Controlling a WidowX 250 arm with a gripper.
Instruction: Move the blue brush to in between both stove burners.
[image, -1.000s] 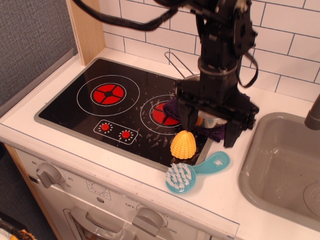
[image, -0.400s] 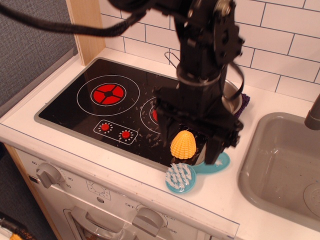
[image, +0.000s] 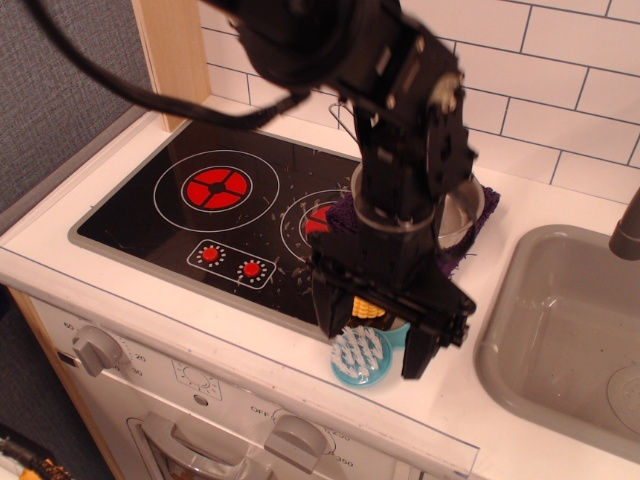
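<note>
The blue brush (image: 360, 357) lies on the white counter at the cooktop's front right corner; its white bristled head shows, its handle is hidden behind my arm. My gripper (image: 372, 345) hangs open right over it, one finger (image: 327, 310) to the left and the other to the right of the brush head. The left stove burner (image: 215, 187) is fully visible on the black cooktop (image: 150, 215). The right burner (image: 318, 222) is mostly hidden behind my arm.
A yellow ribbed toy (image: 366, 309) sits just behind the brush, between my fingers. A metal pot (image: 462, 211) on a purple cloth (image: 478, 232) stands behind my arm. A grey sink (image: 560, 335) lies at right. White tiled wall behind, wooden post at the back left.
My gripper has moved forward and down from above the purple cloth to straddle the brush head. The brush and yellow toy have not moved.
</note>
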